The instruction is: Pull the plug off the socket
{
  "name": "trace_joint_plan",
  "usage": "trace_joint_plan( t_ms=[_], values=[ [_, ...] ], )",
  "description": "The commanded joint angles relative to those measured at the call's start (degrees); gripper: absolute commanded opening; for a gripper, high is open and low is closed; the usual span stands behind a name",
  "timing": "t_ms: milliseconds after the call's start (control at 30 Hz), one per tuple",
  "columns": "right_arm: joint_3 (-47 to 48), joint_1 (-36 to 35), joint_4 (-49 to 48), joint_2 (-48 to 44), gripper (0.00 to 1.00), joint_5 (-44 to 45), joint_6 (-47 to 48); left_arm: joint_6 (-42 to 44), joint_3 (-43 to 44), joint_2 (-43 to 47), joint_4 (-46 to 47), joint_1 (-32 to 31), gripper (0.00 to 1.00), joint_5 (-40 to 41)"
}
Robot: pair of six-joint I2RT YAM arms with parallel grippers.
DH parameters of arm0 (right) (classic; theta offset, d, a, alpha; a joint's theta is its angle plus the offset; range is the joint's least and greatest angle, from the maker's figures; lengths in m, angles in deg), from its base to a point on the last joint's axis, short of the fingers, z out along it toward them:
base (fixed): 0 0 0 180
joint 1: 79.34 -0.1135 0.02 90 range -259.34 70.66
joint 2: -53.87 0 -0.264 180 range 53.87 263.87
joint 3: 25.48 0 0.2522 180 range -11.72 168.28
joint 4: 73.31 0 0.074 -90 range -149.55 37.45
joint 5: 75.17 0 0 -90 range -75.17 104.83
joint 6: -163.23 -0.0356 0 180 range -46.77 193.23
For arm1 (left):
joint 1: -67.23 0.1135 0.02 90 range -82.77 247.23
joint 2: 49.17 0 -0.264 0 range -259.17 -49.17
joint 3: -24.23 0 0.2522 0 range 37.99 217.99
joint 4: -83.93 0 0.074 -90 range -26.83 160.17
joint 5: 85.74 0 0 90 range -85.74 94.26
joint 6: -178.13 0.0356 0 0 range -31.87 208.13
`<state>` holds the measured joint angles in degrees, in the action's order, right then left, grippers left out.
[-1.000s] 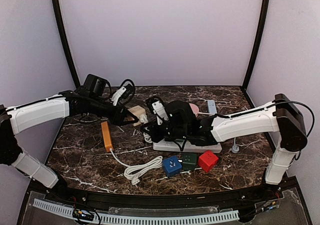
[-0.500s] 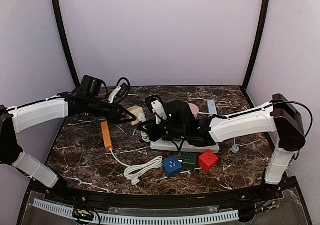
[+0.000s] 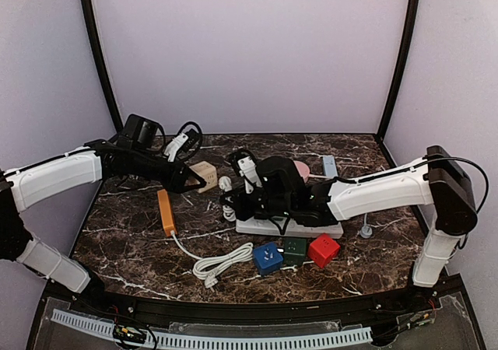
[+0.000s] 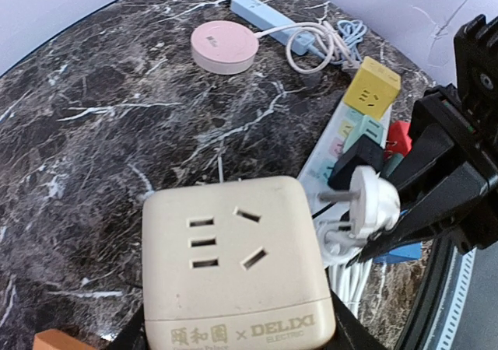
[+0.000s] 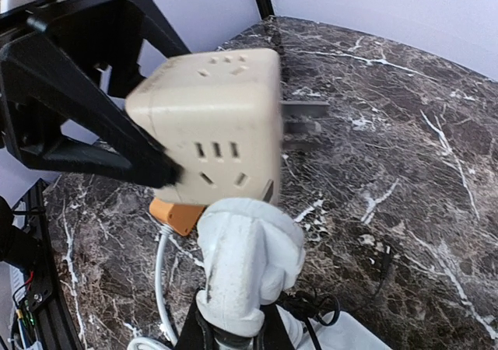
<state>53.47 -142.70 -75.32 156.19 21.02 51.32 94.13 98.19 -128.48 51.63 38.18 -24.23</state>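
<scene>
Just left of the socket cube (image 3: 205,174), the left fingers (image 3: 189,181) are clamped on its flat sides. They appear to hold it clear of the desk (image 3: 124,233), with its slotted face turned toward the right arm. An orange bar (image 3: 166,211) lies on the desk, left of the cube and nearer the arm bases. Just right of the cube is the white plug (image 3: 226,184), its bare pins pointing back at the slotted face with a clear gap between them, so it looks to be already out of the socket. The right fingers (image 3: 231,197) are pinched tight on the plug's narrow rear, where the cord leaves it. Farther right of the cube and lower on the desk lies a white power strip (image 3: 288,227). The plug looks like light, hard moulded plastic, and its smooth, rounded head could twist in a grip. It is probably best held across the body behind the head, never by the soft cord. The pins are stiff and would want a straight pull along their length. The cube is likely light enough to follow the plug unless it is braced on its flat sides.
</scene>
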Motion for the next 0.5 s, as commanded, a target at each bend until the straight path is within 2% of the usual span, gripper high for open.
trace_joint_plan(
  t_ms=[0, 467],
  values=[
    [0.66, 1.53, 2.12, -3.28, 0.0, 4.78, -0.79, 4.16, 1.97, 2.96, -5.0, 0.12, 0.01, 8.84],
    [0.52, 1.52, 2.26, -4.26, 0.0, 4.91, -0.71, 3.4, 2.11, 2.81, -4.9, 0.05, 0.01, 8.59]
  ],
)
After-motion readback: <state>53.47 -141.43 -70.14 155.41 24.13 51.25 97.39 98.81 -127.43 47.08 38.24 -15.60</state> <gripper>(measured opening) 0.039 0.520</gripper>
